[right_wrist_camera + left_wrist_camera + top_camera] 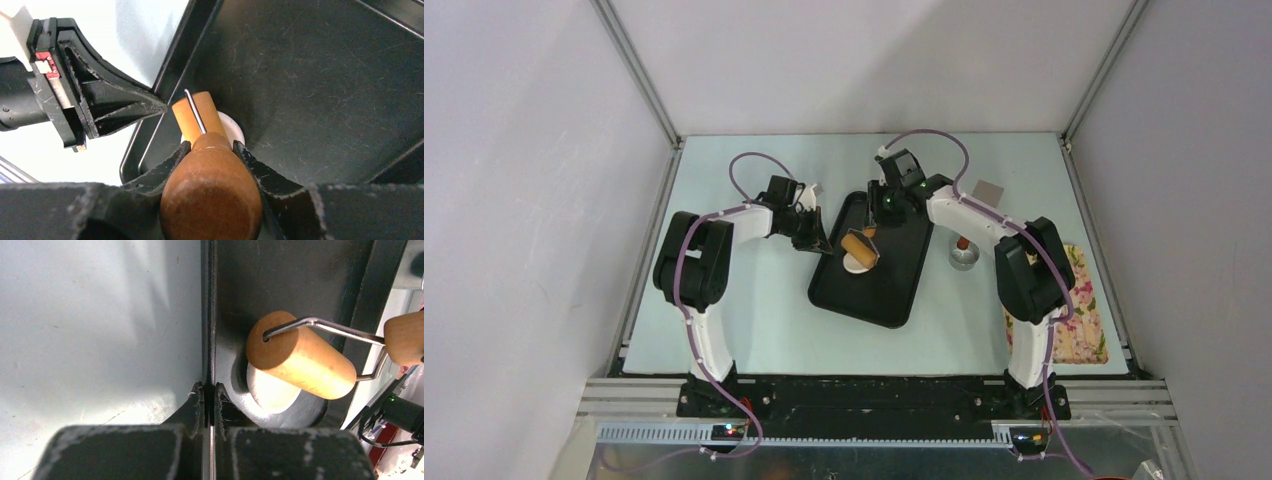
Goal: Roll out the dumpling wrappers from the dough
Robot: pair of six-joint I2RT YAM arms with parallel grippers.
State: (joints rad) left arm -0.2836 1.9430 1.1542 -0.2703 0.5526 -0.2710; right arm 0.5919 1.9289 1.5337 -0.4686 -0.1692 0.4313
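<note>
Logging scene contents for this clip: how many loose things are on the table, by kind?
black tray: 1
dough: 1
wooden roller: 1
steel cup: 1
grey square: 1
floral cloth: 1
Total: 6

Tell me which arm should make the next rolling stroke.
Right. The right gripper clamps the roller's handle, and the roller sits on the dough. The left gripper is shut on the tray rim.

- tray [894,290]: black
- dough [856,266]: white
- roller [860,246]: tan wood, darker brown handle
- counter [754,310]: pale mint
- cloth [1086,310]: floral, pink on cream
- cup [964,259]: silver
</note>
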